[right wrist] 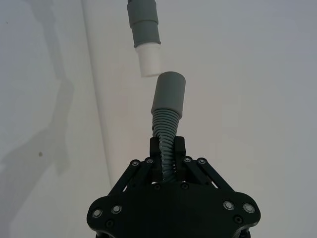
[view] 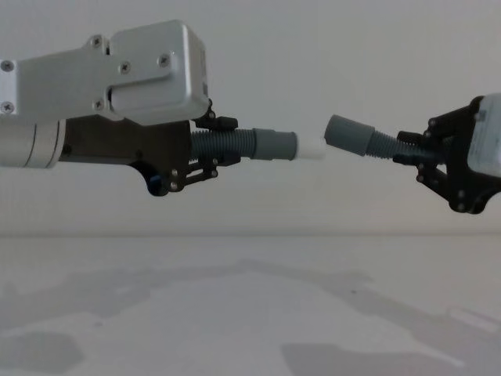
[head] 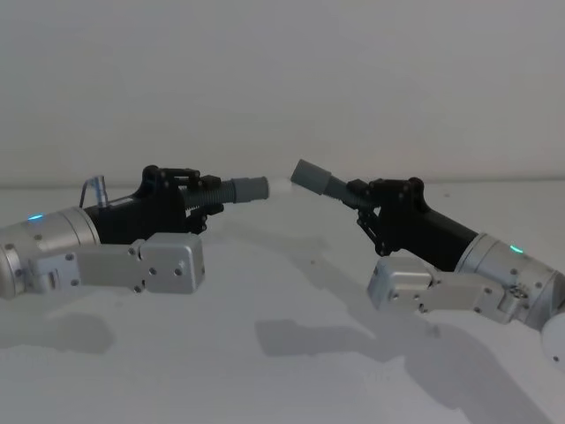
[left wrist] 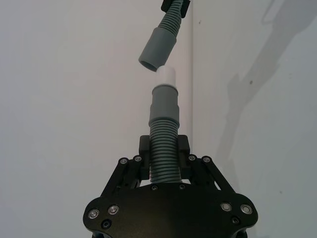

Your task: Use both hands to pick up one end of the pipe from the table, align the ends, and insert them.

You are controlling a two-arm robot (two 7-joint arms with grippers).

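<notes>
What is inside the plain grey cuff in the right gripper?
The plain grey cuff in the right gripper shows a dark, empty mouth. The left gripper holds the white tip just outside. Deeper inside is hidden.

The left tool (left wrist: 163, 148) and the right tool (right wrist: 167, 148) are black. The left hose (left wrist: 163, 131) is dark grey and ridged, its cuff (left wrist: 164, 104) smooth grey with a white tip (left wrist: 166, 75) (the right hose (right wrist: 165, 130) is ridged dark grey too, its plain cuff (right wrist: 169, 94) all grey). The counter (view: 235, 313) is white with faint grey smudges, and the arm casings (head: 168, 265) are silver-grey.
</notes>
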